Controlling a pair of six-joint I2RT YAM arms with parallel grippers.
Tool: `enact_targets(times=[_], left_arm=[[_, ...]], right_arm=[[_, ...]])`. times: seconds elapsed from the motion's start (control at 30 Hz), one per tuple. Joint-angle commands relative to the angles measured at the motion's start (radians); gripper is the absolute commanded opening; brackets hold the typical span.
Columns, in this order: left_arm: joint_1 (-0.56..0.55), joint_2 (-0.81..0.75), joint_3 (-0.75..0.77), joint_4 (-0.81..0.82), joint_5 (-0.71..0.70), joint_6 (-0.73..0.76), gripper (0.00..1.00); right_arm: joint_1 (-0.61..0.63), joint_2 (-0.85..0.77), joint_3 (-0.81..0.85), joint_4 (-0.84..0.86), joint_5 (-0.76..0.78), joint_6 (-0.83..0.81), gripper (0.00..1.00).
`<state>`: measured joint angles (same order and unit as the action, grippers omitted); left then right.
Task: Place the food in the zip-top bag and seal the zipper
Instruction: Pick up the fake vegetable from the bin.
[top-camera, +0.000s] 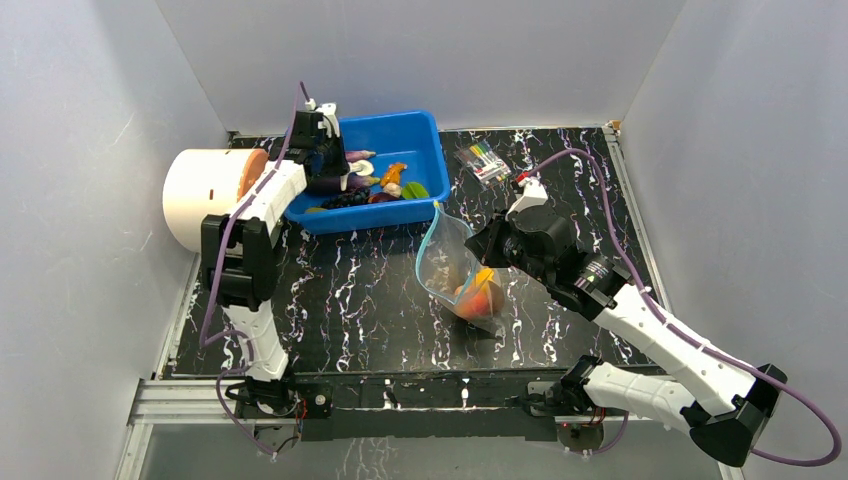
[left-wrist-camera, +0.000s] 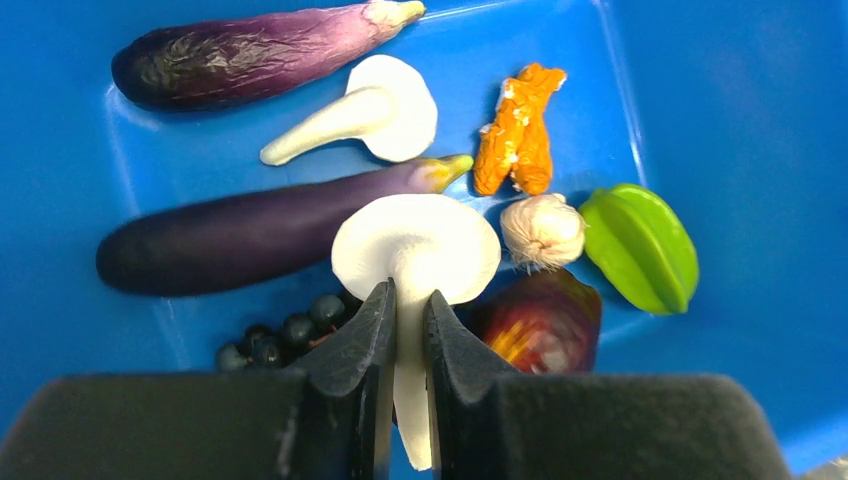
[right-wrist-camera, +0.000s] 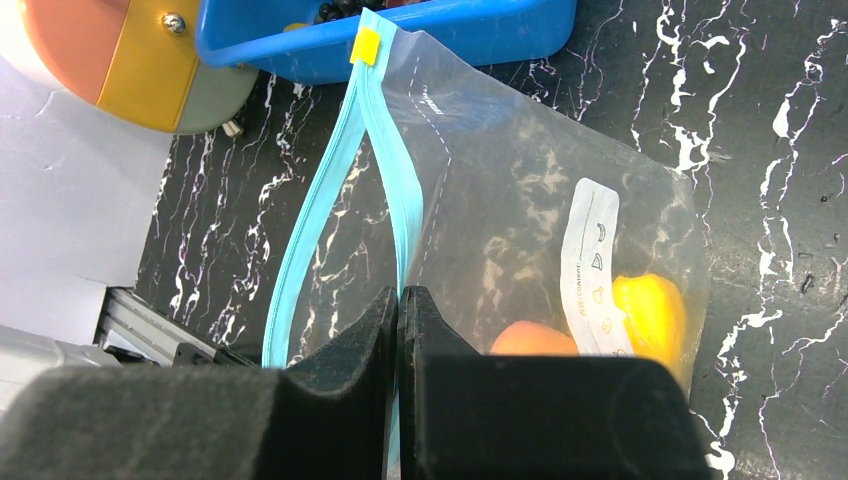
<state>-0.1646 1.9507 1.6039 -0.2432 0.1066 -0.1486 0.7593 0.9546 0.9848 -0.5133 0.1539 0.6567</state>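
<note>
Left gripper (left-wrist-camera: 408, 305) reaches down into the blue bin (top-camera: 420, 150), clamped on a white mushroom (left-wrist-camera: 415, 245) by its stem. Right gripper (right-wrist-camera: 398, 300), just beside the bin, pinches the teal zipper (right-wrist-camera: 318, 205) of the clear zip-top bag (right-wrist-camera: 520, 190), mouth open; yellow food (right-wrist-camera: 650, 315) sits inside.

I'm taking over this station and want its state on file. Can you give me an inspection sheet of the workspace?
Surface: black white-veined table.
Job's things: bag mouth open, zipper unsealed, orange fruit and yellow food inside; bin holds eggplants, mushrooms, grapes, star fruit.
Clutter: marker packet; white drum at the left.
Grippers: left pincer shut on a mushroom's stem; right pincer shut on the bag's mouth edge.
Cables: purple cables loop off both arms.
Surroundings: plain grey walls.
</note>
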Motion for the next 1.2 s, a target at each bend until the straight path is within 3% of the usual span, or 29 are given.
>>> enact_targets(times=[0.0,0.47,0.87,1.17], left_arm=[[0.007,-0.110,-0.044,0.029,0.050,-0.031,0.03],[0.004,-0.351,-0.257,0.054,0.243,-0.108,0.03],[-0.003,-0.622,-0.446,0.048,0.464,-0.208,0.01],[-0.045,-0.788,-0.558,0.035,0.567,-0.275,0.02]], right_arm=[[0.004,-0.011,0.026,0.047,-0.001,0.002,0.00],[0.004,0.003,0.013,0.050,-0.008,0.020,0.00],[0.004,0.007,0.080,-0.002,0.085,-0.014,0.00],[0.004,0.014,0.076,0.019,-0.012,0.013,0.00]])
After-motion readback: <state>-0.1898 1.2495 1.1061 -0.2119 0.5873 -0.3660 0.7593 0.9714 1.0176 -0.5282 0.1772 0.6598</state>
